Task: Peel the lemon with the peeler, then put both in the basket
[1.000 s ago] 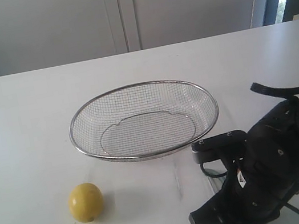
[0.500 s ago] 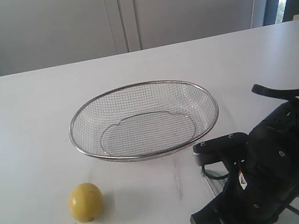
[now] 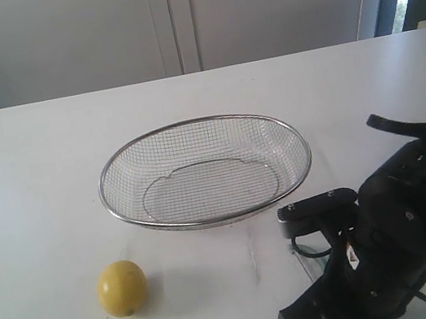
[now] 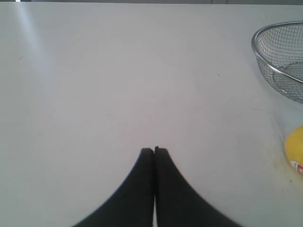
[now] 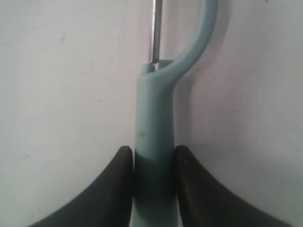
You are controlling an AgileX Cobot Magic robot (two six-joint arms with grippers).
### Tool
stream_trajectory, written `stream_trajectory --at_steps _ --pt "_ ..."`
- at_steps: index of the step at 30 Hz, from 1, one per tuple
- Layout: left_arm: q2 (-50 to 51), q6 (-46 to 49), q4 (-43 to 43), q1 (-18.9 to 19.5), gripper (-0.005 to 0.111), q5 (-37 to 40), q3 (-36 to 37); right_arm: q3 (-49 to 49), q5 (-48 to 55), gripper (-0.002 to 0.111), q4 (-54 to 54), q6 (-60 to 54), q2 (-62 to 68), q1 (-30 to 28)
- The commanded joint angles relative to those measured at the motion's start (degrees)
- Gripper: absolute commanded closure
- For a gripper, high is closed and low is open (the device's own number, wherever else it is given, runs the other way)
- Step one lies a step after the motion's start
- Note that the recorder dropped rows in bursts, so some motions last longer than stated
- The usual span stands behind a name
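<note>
Right wrist view: right gripper (image 5: pixel 152 156) pinching peeler (image 5: pixel 154 113) on its handle, pads flush on both teal sides, blade end pointing away over table (image 5: pixel 57 71). Judged light, stiff, smooth plastic, liable to twist in the grip; best held on the handle, clear of the blade. Farther left, lemon (image 3: pixel 122 288) loose on table, near basket (image 3: pixel 190 122), not touching; round, firm, likely to roll, best gripped across the middle. Beyond, basket with nothing in it. Elsewhere, left gripper (image 4: pixel 154 151) pressed together, empty.

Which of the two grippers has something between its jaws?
The right gripper: its jaws clamp the peeler by the handle. The left gripper has its jaws shut together, holding nothing.
</note>
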Motion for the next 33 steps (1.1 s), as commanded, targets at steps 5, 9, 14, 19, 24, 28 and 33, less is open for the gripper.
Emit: stream_trajectory --at_steps 5,9,14,19,24,28,33 --pt "-0.3 0.0 -0.1 0.0 0.107 0.0 0.3 0.2 4.2 0.108 -0.3 -2.5 -11.4 0.3" --pt "-0.3 0.0 -0.1 0.0 0.107 0.0 0.3 0.2 5.9 0.108 -0.2 -5.3 -17.1 0.3" --pt "-0.3 0.0 -0.1 0.0 0.107 0.0 0.3 0.2 6.7 0.108 0.8 -13.2 -22.6 0.3" --pt "-0.3 0.0 -0.1 0.0 0.107 0.0 0.3 0.2 8.0 0.108 0.6 -21.0 -25.6 0.3" --pt "-0.3 0.0 -0.1 0.0 0.107 0.0 0.3 0.2 6.1 0.108 -2.8 -21.7 -25.6 0.3" --pt "-0.3 0.0 -0.1 0.0 0.107 0.0 0.3 0.2 3.4 0.108 -2.8 -21.7 -25.6 0.3" --pt "-0.3 0.0 -0.1 0.0 0.107 0.0 0.3 0.2 0.3 0.108 -2.8 -21.7 -25.6 0.3"
